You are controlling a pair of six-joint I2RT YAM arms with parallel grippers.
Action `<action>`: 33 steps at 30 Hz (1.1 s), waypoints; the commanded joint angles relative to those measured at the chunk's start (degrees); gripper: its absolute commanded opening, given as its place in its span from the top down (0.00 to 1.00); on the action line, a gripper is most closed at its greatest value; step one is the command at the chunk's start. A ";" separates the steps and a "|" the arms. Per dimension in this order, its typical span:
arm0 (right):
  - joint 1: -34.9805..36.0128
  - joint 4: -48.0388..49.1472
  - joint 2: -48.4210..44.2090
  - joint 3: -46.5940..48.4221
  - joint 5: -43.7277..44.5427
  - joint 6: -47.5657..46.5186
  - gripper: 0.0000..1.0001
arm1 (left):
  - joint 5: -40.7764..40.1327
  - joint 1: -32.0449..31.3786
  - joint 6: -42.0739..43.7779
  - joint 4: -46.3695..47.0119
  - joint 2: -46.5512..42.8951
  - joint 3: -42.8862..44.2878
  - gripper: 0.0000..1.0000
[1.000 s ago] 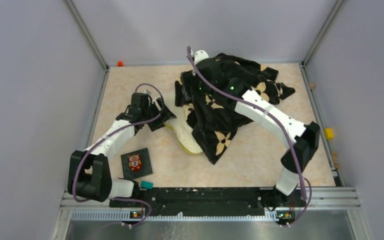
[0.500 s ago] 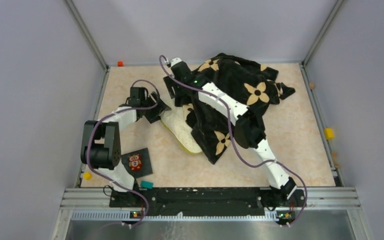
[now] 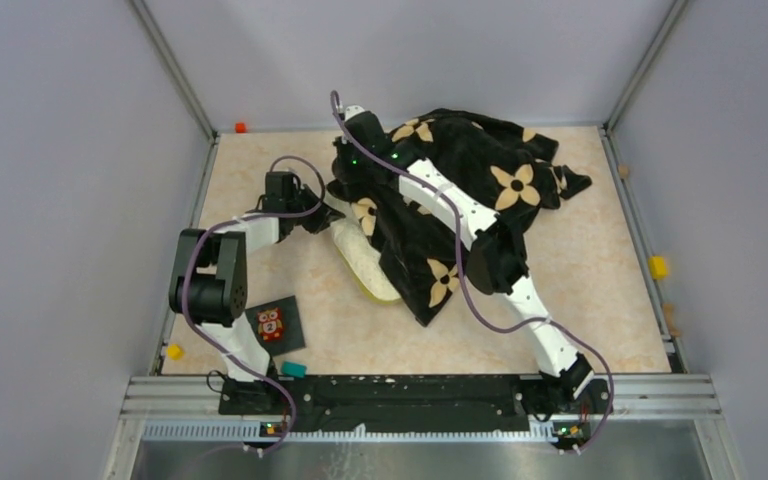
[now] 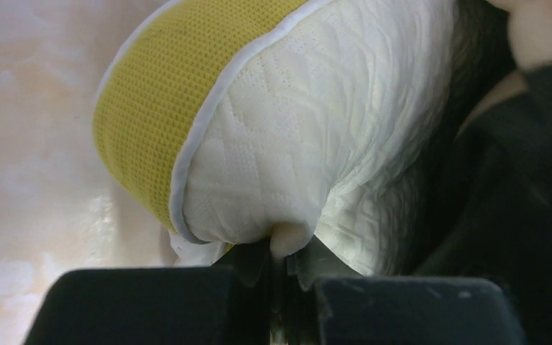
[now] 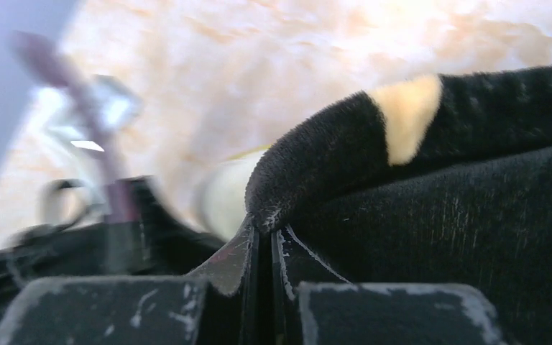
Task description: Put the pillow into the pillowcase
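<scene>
— So, where does the pillowcase lie?
— Heaped over the far middle of the table, black with cream flowers, draped across most of the pillow.
— And the pillow itself?
— Only its near-left end pokes out from under the cloth, with a yellow band along the edge.
— The pincers?
— The right gripper is clenched on the pillowcase's hem at its left side. The left gripper pinches a fold of the pillow's quilted white cover, just beside the yellow band. The two are close together.
— Anything smaller?
— An owl card lies by the left arm's base.
</scene>
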 commanded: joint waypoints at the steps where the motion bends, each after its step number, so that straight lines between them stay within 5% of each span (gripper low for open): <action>1: 4.62 10.80 -10.80 0.01 -14.18 11.12 1.00 | 3.98 -3.18 -5.26 9.62 3.43 1.69 1.00; 7: 3.23 9.30 -12.32 -4.11 -14.06 10.67 0.97 | 4.64 -3.50 -9.17 11.66 4.45 1.90 1.00; 11: 1.76 4.74 -15.46 -4.43 -10.44 7.43 0.50 | 3.98 -3.11 -7.21 9.07 4.76 2.58 0.95; 14: 0.92 0.72 -19.95 -4.67 -5.99 4.01 0.33 | 2.81 -2.26 -5.31 7.03 3.17 2.04 0.81; 19: -3.38 -3.65 -30.73 -15.13 0.28 3.44 0.31 | -3.63 -1.43 0.34 -3.08 -2.54 2.82 0.54; 27: -19.41 6.94 -55.45 -56.38 2.46 10.23 0.31 | -16.50 -2.08 11.21 -17.35 -18.15 1.29 0.07; 33: -32.98 13.48 -61.25 -73.75 -2.19 13.50 0.31 | -32.45 -16.85 23.28 -25.20 -27.22 4.74 0.01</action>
